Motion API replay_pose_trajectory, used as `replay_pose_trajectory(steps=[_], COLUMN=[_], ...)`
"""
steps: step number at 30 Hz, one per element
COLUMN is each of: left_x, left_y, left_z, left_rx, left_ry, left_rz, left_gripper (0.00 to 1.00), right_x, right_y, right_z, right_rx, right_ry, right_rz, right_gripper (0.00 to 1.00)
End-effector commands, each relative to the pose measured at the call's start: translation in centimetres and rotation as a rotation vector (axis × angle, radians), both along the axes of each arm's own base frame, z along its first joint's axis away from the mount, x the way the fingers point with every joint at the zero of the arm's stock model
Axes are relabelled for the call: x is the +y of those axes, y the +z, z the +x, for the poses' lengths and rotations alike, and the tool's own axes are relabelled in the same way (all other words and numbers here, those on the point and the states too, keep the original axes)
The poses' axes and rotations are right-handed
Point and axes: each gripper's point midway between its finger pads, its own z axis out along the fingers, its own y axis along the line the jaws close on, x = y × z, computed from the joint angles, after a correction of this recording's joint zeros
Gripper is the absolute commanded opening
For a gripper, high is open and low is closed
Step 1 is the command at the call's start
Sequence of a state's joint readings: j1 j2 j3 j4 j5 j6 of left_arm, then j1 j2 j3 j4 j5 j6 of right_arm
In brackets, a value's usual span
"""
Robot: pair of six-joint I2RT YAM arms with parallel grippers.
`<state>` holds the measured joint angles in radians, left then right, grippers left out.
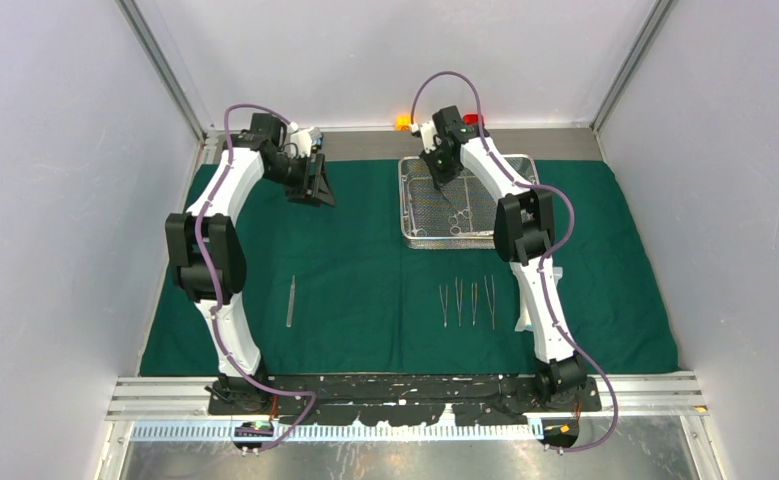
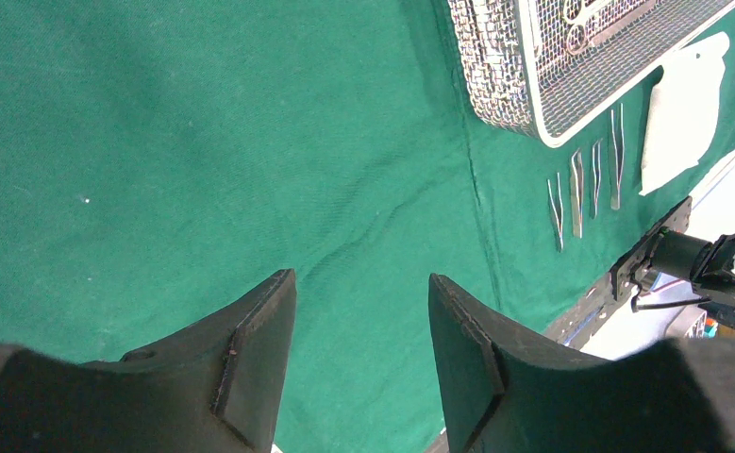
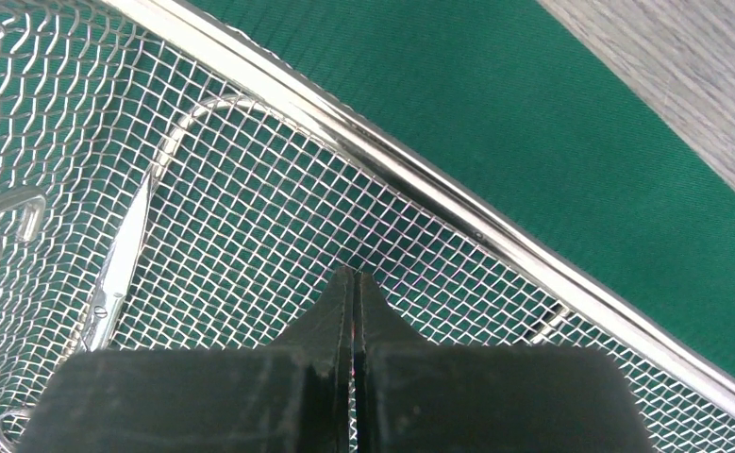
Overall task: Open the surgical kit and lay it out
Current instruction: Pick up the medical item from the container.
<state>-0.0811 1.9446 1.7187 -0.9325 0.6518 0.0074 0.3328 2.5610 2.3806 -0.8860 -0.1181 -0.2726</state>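
One tweezer (image 1: 290, 301) lies left of the cloth's (image 1: 365, 260) middle; beyond it the left gripper (image 1: 317, 192) hovers, fingers apart, empty. Four instruments (image 1: 467, 302) line the near middle. Inside the far-edge tray (image 1: 405, 200), the right gripper (image 3: 354, 274) sits with fingers together, beside scissors (image 3: 123, 255).

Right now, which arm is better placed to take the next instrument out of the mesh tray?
Right. The right gripper is down inside the wire-mesh tray, close to the scissors, though shut with nothing visibly gripped. The left gripper hangs open over bare green cloth, away from the tray.
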Motion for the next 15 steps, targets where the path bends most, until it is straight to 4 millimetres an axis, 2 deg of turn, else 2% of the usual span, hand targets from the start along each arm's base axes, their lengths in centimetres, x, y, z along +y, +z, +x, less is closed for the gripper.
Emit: replay_pose_trajectory(steps=[1, 7, 10, 15], left_x=[-0.4, -1.6, -3.4, -7.8], left_y=[0.9, 1.2, 1.8, 3.5], left_z=[0.2, 1.0, 1.6, 3.2], left_rx=[-0.026, -0.063, -0.124, -0.229], left_ry=[-0.016, -0.035, -0.08, -0.129], left_rz=[-0.014, -0.026, -0.062, -0.147], left_gripper=[0.56, 0.56, 0.55, 0.53], right_x=[-0.2, -0.1, 0.0, 0.0], right_y=[7.4, 11.8, 13.1, 13.9], right_z=[1.3, 1.2, 0.8, 0.3], right_rx=[-0.142, -0.211, -0.225, -0.228], right_ry=[-0.006, -0.017, -0.026, -0.033], right_rz=[0.015, 0.051, 0.072, 0.084], right_gripper=[0.0, 0.0, 0.0, 0.01])
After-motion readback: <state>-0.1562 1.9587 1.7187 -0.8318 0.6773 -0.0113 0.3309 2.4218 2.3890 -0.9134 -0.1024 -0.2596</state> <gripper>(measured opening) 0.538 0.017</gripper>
